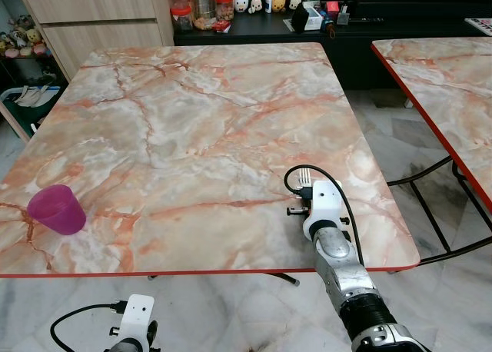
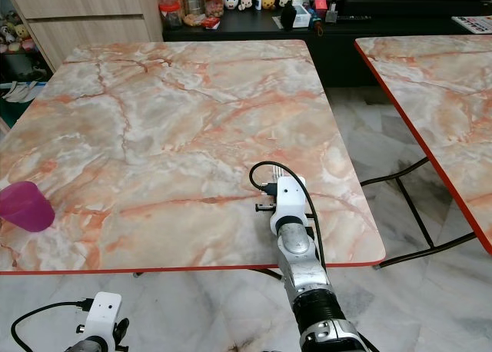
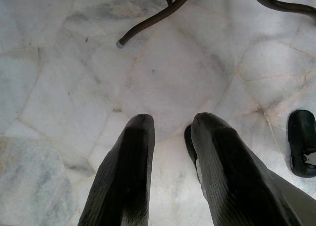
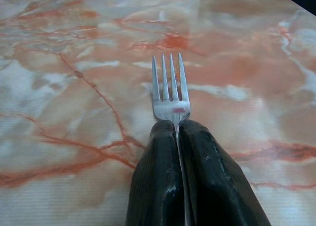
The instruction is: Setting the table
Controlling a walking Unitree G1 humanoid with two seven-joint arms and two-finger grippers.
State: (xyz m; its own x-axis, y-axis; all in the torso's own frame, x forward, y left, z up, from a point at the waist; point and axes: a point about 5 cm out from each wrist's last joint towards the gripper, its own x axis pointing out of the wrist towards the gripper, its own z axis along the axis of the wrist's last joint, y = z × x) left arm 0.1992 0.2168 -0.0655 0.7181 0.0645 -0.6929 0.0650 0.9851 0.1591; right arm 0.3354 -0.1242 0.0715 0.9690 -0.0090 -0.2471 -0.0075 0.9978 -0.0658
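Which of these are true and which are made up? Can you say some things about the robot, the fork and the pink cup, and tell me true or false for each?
1. The right gripper is shut on a fork. True.
2. The fork's prongs point back at the robot. False: they stick out past the fingertips, away from the robot, over the marble table.
3. The pink cup stands near the table's front left edge. True.
4. The left gripper is holding a spoon. False: it hangs below the table over the floor, fingers apart, with nothing between them.
5. The cup is right next to the fork. False: they are far apart, the cup on the left and the fork on the right.
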